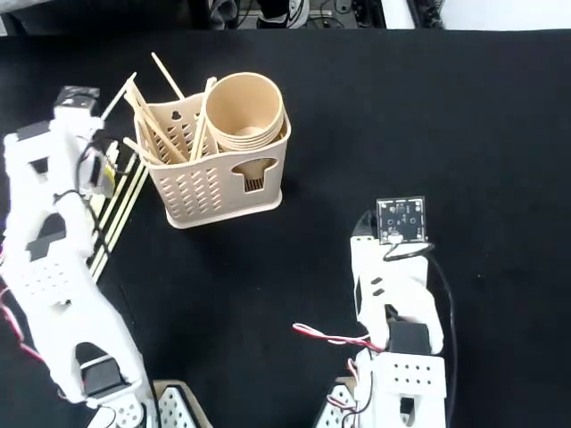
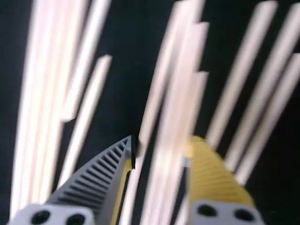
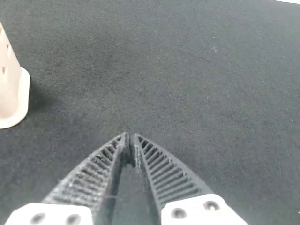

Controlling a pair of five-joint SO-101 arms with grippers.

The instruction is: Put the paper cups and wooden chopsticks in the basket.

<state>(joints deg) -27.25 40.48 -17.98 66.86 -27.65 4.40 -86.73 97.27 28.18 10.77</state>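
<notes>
The beige basket (image 1: 219, 183) stands upright left of the table's middle. It holds a stack of paper cups (image 1: 245, 111) and several wooden chopsticks (image 1: 152, 125) that lean out over its rim. Left of it, more chopsticks (image 1: 116, 214) lie side by side on the black table. My left gripper (image 1: 103, 174) is down on them. In the left wrist view this gripper (image 2: 161, 143) is open over a few chopsticks (image 2: 176, 93), with loose ones to either side. My right gripper (image 3: 130, 137) is shut on nothing above bare cloth, at the lower right (image 1: 363, 227).
A corner of the basket's base (image 3: 11, 93) shows in the right wrist view, well off from the right gripper. Black cloth (image 1: 464, 134) covers the whole table. The bases of both arms stand at the front edge.
</notes>
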